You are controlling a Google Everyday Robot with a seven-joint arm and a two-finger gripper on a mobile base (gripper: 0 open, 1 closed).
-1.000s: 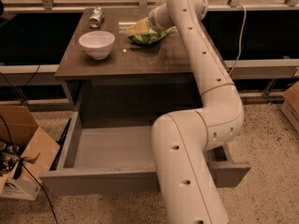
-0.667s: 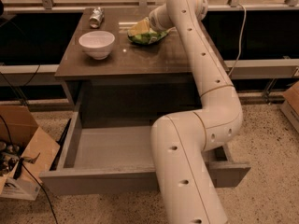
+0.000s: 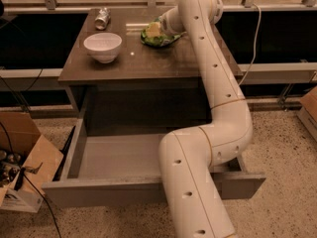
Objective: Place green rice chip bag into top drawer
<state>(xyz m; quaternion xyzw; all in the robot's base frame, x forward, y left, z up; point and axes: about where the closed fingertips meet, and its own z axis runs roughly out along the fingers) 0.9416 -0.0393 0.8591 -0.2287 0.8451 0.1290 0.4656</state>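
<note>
Bowl, can and box around a brown surface [image 3: 148, 66]

A white bowl [image 3: 103, 46] stands upright on the left of it. A silver can [image 3: 102, 18] lies on its side at the back left corner, well left of the tool [image 3: 159, 29] at the back middle. An open cardboard box [image 3: 27, 155] sits on the speckled floor [image 3: 282, 148], far left.

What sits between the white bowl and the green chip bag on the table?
Nothing: bare tabletop in the camera view. The gripper is at the green rice chip bag.

No text is readable — not even on the green rice chip bag [image 3: 151, 37]. The pincer [image 3: 160, 27] is at that bag, over the bench [image 3: 148, 64].
</note>
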